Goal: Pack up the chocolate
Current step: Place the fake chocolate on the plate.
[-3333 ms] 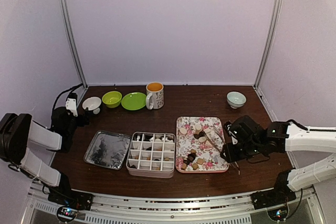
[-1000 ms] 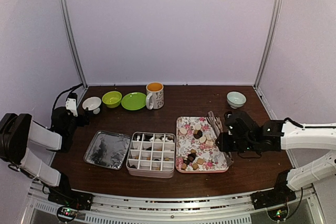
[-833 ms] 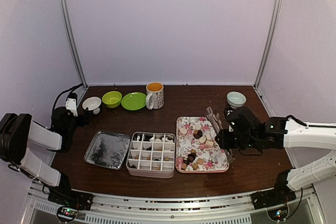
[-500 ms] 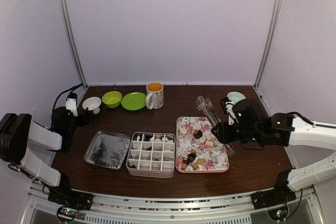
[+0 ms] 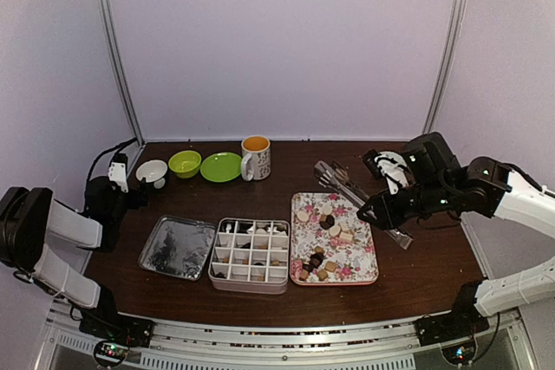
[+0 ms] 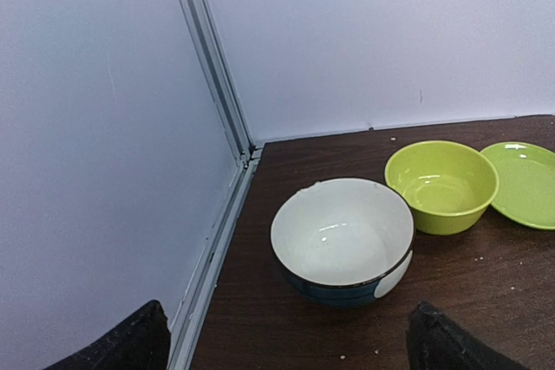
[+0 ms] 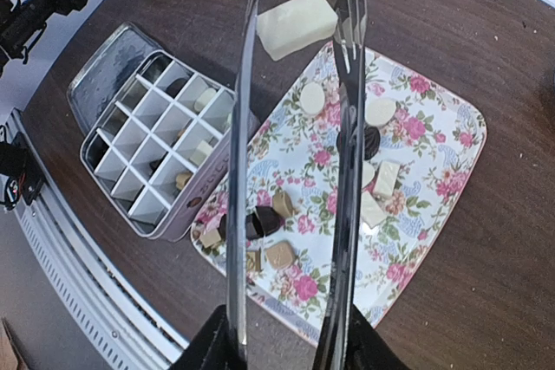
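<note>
1. Pale lilac walls boxed in a dark wood bench point(image 5: 295, 158). Crockery sat along the upper left of the top view: white bowl point(image 6: 342, 240), green bowl point(image 6: 440, 186), green plate point(image 6: 525, 184), mug point(image 5: 256, 157).
2. Centre of frame: divided box point(image 5: 251, 284) w/ its metal lid point(image 5: 178, 247) lying off to its left, so the cells were open for loading. Floral tray point(image 5: 368, 273) sat just right of the box, handy as a source.
3. Most chocolate point(image 7: 279, 255) lay loose on the tray, dark, tan & cream mixed. A few pcs sat in box cells and many cells were bare, so I judged the task early-to-mid.
4. Right gripper point(image 7: 282, 344) had its fingers point(image 7: 221, 348) clamped on the handle end of the tongs point(image 7: 347, 171), squeezing the blades. A cream-white block point(image 7: 297, 23) sat pinched btwn the tips, top centre of the wrist view, held up clear of the tray. Tongs prob. used because the pcs are too small for the fingers.
5. Next, my guess: swing the tips left over a bare cell, then ease the squeeze. Risk: the block slips, since the hold looked narrow.
6. Left gripper point(image 6: 286, 348) sat at the left edge by the white bowl, fingers spread wide & empty, out of the way.
</note>
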Motion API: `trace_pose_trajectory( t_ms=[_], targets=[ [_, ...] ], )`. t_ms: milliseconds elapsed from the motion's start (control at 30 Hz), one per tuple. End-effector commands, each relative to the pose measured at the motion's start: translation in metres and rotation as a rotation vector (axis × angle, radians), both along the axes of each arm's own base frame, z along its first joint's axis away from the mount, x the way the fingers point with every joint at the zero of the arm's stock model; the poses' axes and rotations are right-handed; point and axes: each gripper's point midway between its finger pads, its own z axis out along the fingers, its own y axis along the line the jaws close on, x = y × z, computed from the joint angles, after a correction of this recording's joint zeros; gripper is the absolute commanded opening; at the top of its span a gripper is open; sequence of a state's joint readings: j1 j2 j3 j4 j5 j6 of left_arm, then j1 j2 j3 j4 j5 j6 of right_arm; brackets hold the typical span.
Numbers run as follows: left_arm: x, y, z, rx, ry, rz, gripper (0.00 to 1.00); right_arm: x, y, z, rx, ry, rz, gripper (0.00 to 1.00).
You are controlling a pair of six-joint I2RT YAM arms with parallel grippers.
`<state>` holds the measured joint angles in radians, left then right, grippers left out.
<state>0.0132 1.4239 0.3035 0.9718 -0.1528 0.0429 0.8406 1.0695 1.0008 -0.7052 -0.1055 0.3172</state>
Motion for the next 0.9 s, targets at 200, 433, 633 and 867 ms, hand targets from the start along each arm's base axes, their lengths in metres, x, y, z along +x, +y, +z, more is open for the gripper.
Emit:
trace_pose_trajectory(
  t_ms=[200,433,633,867],
  targets=[
    [0.006,0.003,0.021,-0.005,-0.074,0.01,0.98,-0.056,-0.033,-0.003,-0.017,0.319,-0.084,0.38],
    [0.006,0.003,0.021,-0.005,-0.075,0.009,0.98,-0.05,-0.018,-0.006,-0.045,0.457,-0.163,0.38],
    [0.006,0.003,0.021,-0.005,-0.075,0.009,0.98,-0.045,-0.011,-0.009,-0.106,0.563,-0.247,0.37],
    [0.006,0.003,0.021,-0.005,-0.074,0.008,0.98,-0.05,-0.033,-0.028,-0.288,0.642,-0.347,0.37]
  ],
)
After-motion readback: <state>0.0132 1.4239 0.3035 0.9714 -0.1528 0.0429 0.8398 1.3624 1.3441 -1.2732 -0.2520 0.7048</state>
